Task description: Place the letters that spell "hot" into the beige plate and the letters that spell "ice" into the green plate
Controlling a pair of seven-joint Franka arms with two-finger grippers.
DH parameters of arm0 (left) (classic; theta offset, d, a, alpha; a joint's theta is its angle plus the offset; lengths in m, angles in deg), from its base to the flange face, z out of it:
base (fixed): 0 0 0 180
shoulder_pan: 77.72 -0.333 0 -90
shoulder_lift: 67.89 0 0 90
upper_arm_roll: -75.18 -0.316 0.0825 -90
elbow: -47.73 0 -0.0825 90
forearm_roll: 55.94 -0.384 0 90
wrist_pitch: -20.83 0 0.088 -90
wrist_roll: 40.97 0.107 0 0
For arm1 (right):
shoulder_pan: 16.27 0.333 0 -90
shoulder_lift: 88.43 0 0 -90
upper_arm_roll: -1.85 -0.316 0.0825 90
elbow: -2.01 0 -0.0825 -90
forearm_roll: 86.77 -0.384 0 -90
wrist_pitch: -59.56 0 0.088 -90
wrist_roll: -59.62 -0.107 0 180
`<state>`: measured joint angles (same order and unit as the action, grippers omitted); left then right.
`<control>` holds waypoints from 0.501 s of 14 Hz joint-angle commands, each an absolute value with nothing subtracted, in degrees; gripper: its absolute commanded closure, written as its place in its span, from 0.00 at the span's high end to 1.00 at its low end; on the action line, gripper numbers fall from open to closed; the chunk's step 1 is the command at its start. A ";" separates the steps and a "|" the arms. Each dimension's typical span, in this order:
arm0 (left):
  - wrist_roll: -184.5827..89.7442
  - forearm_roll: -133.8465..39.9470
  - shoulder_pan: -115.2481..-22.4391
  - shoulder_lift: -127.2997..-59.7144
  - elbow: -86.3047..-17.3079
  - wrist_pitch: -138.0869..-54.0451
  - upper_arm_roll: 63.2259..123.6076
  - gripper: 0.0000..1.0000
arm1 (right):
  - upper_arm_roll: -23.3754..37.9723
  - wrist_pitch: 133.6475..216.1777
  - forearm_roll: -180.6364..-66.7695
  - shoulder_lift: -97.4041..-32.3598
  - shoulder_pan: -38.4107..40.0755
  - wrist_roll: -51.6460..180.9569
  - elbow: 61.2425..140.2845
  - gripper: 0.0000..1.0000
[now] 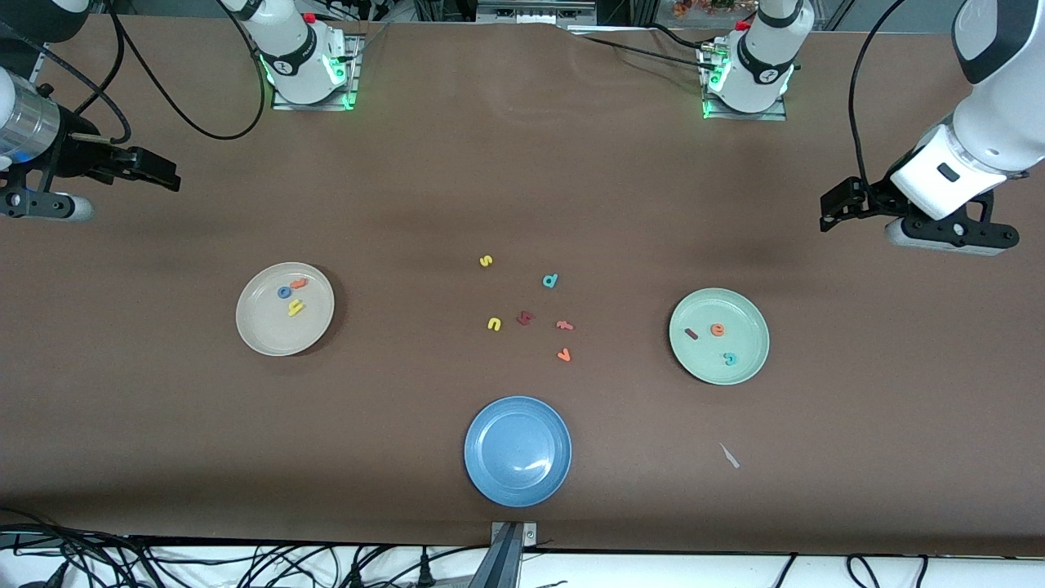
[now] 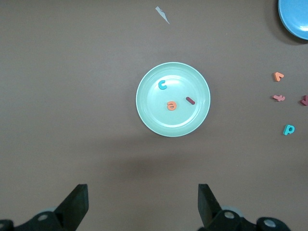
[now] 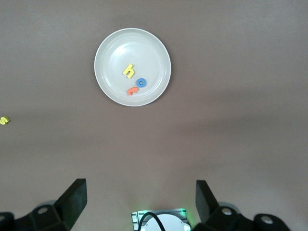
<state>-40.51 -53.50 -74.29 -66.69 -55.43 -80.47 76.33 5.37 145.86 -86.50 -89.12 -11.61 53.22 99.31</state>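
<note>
The blue plate (image 1: 518, 451) is sitting nearest the front camera, at six o'clock from the loose letters, with a small pale scrap (image 1: 729, 456) lying on the table (image 1: 522, 163) toward the left arm's end. Next out, the beige plate (image 1: 284, 309) is lying toward the right arm's end and the green plate (image 1: 718, 336) toward the left arm's end, well apart, with the loose cluster between them. In the beige plate the yellow h (image 1: 295, 308) is lying at about three o'clock from the plate's centre, its long axis running roughly from two to eight o'clock; the blue o (image 1: 284, 291) and orange t (image 1: 298, 283) are sitting just beside each other at about twelve. In the green plate the red i (image 1: 691, 333) is lying as a short bar, its long axis running from ten to four o'clock, the orange e (image 1: 717, 329) is resting near the centre, and the teal c (image 1: 730, 358) is lying at about five. The cluster is holding an orange v (image 1: 563, 354), orange f (image 1: 564, 326), dark red letter (image 1: 525, 318), yellow u (image 1: 494, 324), teal d (image 1: 550, 281) and yellow s (image 1: 486, 261). The right gripper (image 1: 151, 167) is hanging with jaws spread wide, holding nothing, over bare table at ten o'clock from the beige plate; the left gripper (image 1: 841, 204) is waiting likewise, jaws apart and empty, at two o'clock from the green plate.
</note>
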 commanded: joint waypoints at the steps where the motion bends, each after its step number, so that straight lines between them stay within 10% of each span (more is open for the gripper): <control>1: -41.06 -54.71 -75.61 -65.86 -55.63 -79.90 77.38 1.00 | 5.01 144.81 -86.15 -88.79 -11.87 53.47 98.16 1.00; 7: -41.14 -54.89 -78.60 -65.86 -55.45 -79.01 80.72 1.00 | 5.01 144.81 -86.15 -88.70 -11.96 53.47 98.16 1.00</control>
<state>-40.54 -53.50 -77.57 -66.68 -55.42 -79.90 79.73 5.37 145.86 -86.50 -89.10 -11.61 53.22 99.31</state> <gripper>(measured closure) 0.000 0.000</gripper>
